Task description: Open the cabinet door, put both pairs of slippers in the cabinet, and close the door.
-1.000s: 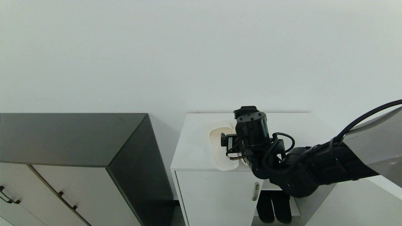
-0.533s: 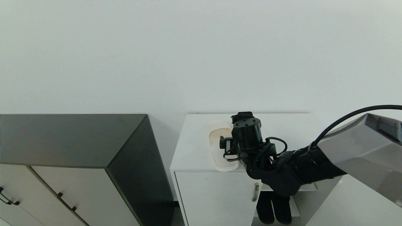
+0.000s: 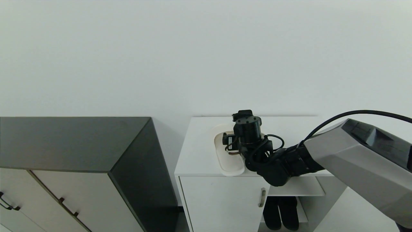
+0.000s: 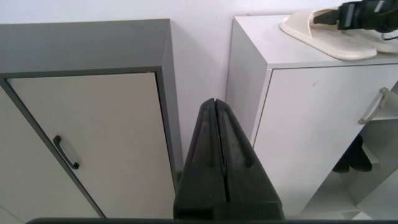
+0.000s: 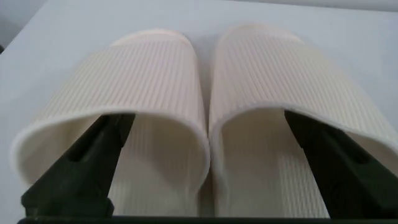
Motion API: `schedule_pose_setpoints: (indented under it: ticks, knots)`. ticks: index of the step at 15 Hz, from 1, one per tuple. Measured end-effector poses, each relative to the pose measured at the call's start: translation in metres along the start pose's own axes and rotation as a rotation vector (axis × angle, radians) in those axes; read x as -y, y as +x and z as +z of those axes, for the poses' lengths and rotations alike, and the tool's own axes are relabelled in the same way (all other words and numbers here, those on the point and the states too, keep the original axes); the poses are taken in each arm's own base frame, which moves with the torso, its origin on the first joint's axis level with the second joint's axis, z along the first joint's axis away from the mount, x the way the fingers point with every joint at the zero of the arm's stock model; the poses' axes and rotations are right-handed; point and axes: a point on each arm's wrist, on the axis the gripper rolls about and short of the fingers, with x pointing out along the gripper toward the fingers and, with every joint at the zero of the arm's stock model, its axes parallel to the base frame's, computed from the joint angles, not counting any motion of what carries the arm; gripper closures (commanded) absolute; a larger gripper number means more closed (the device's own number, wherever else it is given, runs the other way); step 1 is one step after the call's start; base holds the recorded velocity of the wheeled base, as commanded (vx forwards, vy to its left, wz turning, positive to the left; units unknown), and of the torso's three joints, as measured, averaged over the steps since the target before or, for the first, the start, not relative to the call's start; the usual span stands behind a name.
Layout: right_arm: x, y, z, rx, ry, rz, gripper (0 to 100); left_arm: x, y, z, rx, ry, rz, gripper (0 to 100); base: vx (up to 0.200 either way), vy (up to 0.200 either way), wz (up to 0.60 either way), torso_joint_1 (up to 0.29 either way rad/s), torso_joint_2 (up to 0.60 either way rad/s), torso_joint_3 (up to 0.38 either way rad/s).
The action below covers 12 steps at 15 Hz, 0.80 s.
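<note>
A pair of cream slippers (image 3: 230,161) (image 5: 155,93) lies side by side on top of the white cabinet (image 3: 196,151). My right gripper (image 3: 234,145) (image 5: 208,180) is low over them and open, one finger reaching into each slipper's strap opening. A pair of black slippers (image 3: 280,216) (image 4: 354,158) stands in the cabinet's open right half, under a shelf. The cabinet's left door with its handle (image 3: 262,197) is closed. My left gripper (image 4: 216,109) is shut on nothing, lower down in front of the gap between the two cabinets.
A dark-topped cabinet (image 3: 64,141) with beige doors and black handles stands left of the white one, a narrow gap between them. A plain white wall rises right behind both. The right part of the white cabinet's top (image 3: 299,129) is bare.
My right arm has pushed forward and lower over the cabinet top, bringing its gripper onto the cream slippers. The slippers have not moved.
</note>
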Motion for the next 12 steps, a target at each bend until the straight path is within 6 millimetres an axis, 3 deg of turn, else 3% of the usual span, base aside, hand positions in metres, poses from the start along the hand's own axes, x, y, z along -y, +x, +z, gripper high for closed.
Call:
schedule_pose_setpoints:
  ticks: [1,2,7,12]
  knots:
    - [-0.002,0.004,0.0,0.008,0.001,-0.001,0,0.0,0.0,0.0,0.0,0.0,0.0,100,0.0,0.0,0.0,0.0,0.0,0.0]
    - [-0.002,0.007,0.0,0.011,0.001,-0.003,100,0.0,0.0,0.0,0.0,-0.001,-0.001,100,0.0,0.0,0.0,0.0,0.0,0.0]
    - [-0.004,0.01,-0.004,0.007,-0.002,-0.005,100,0.0,0.0,0.0,-0.001,0.0,0.0,100,0.0,0.0,0.0,0.0,0.0,0.0]
    - [-0.008,-0.001,-0.005,-0.004,-0.013,0.008,100,0.0,0.0,0.0,-0.001,-0.001,-0.002,100,0.0,0.0,0.0,0.0,0.0,0.0]
